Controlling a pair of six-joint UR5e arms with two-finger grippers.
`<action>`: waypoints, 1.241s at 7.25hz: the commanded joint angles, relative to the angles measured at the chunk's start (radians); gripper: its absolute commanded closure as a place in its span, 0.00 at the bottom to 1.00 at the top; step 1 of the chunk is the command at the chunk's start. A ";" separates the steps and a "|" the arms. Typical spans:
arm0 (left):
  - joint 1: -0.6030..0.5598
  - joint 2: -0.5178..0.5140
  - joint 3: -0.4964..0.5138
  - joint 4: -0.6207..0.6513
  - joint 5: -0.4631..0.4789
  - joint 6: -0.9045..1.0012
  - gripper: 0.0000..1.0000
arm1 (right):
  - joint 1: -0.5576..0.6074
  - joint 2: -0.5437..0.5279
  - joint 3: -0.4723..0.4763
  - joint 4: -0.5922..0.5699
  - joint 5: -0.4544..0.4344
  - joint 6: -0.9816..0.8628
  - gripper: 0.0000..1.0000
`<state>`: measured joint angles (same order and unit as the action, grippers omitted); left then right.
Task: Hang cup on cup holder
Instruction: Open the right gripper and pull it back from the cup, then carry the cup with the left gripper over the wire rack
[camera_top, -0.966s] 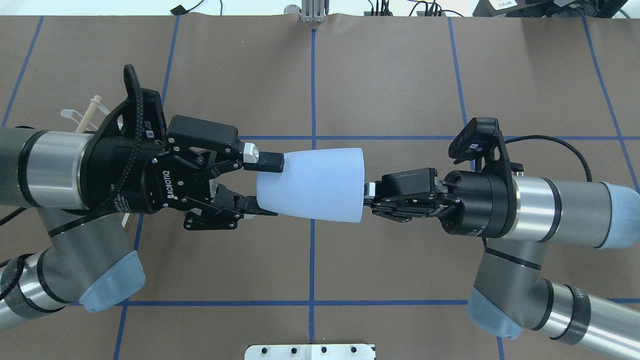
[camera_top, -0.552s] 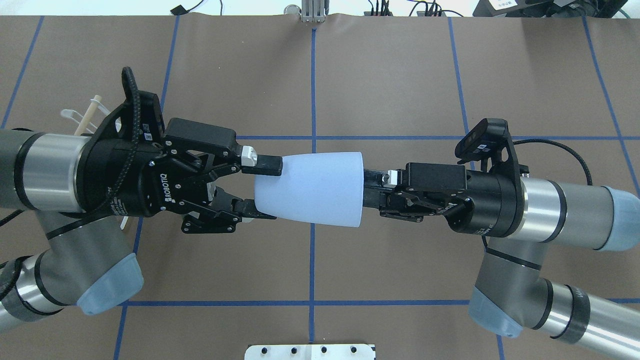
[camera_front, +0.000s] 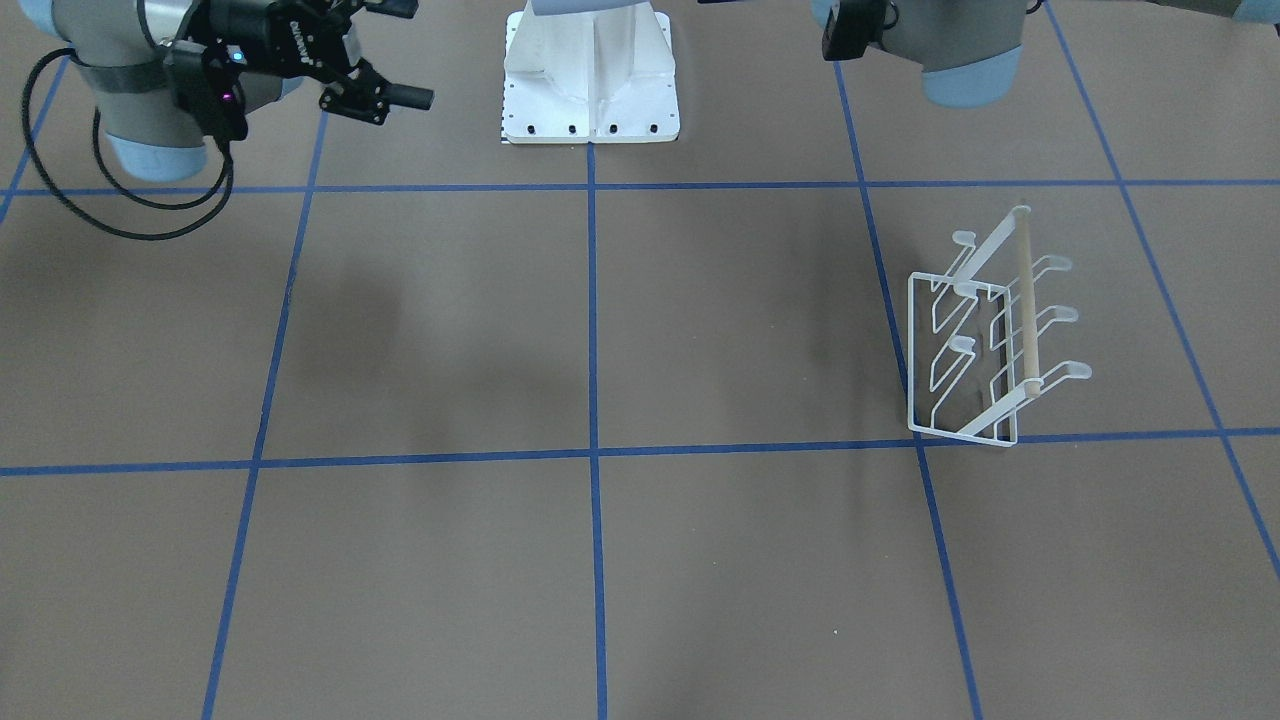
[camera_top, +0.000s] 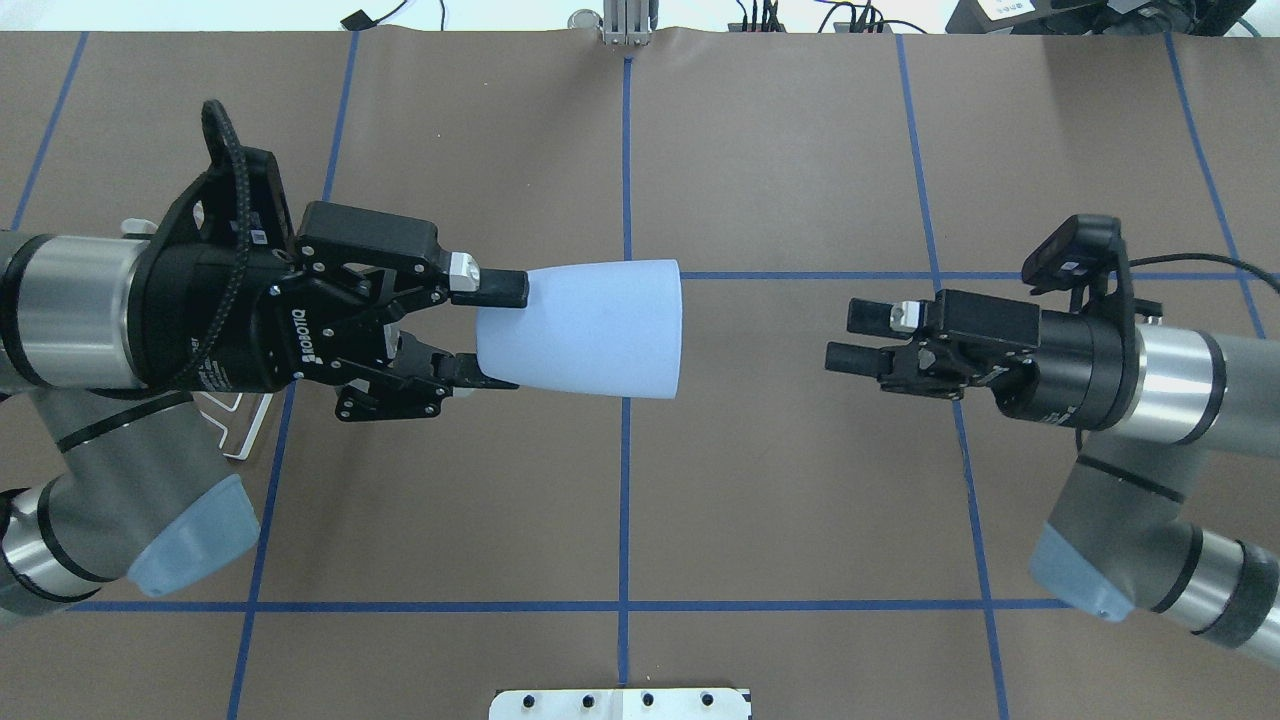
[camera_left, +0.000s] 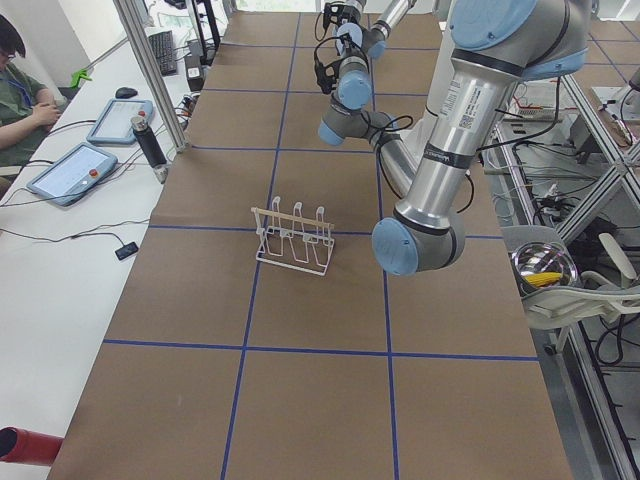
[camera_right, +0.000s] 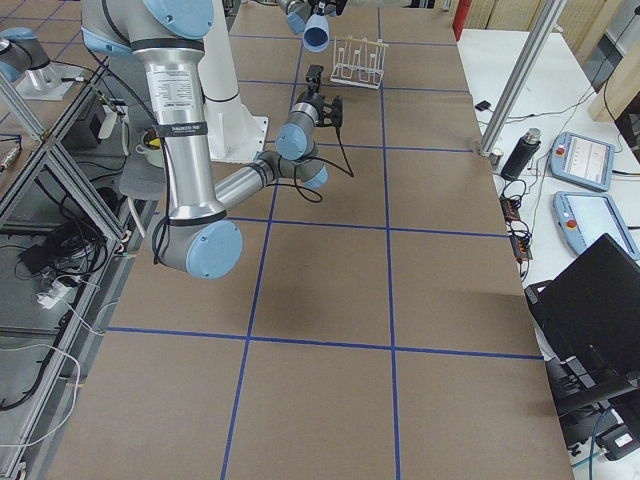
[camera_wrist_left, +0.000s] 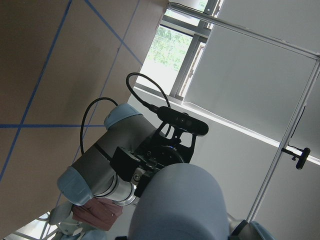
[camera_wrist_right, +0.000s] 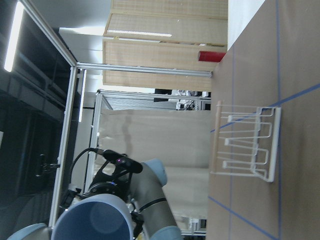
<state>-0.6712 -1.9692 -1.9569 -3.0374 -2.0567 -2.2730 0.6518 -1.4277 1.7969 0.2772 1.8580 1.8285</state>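
The light blue cup (camera_top: 580, 328) lies level in the air, rim towards the right. My left gripper (camera_top: 497, 332) is shut on its narrow base end. The cup also shows in the left wrist view (camera_wrist_left: 180, 205) and in the exterior right view (camera_right: 316, 35). My right gripper (camera_top: 855, 335) is empty, its fingers wide apart, well to the right of the rim. It also shows in the front view (camera_front: 400, 97). The white wire cup holder (camera_front: 985, 340) with its wooden dowel stands on the table under my left arm. It also shows in the right wrist view (camera_wrist_right: 247, 145).
The white pedestal base (camera_front: 590, 80) sits at the table's near edge in the middle. A corner of the rack (camera_top: 235, 425) peeks out below my left wrist. An operator (camera_left: 20, 95) and tablets (camera_left: 75, 172) are at a side desk.
My right gripper let go of the cup's rim, opened fully and drew back to the right. My left gripper moved slightly left and away with the cup.
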 joint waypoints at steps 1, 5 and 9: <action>-0.077 0.033 0.006 0.146 -0.055 0.164 1.00 | 0.232 -0.016 -0.150 -0.079 0.152 -0.189 0.00; -0.226 0.035 -0.010 0.613 -0.168 0.574 1.00 | 0.455 -0.010 -0.183 -0.737 0.226 -0.996 0.00; -0.330 0.033 -0.083 1.203 -0.177 1.133 1.00 | 0.639 0.000 -0.176 -1.331 0.266 -1.680 0.00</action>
<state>-0.9790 -1.9357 -2.0091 -2.0399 -2.2392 -1.3399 1.2344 -1.4293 1.6191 -0.8726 2.1179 0.3457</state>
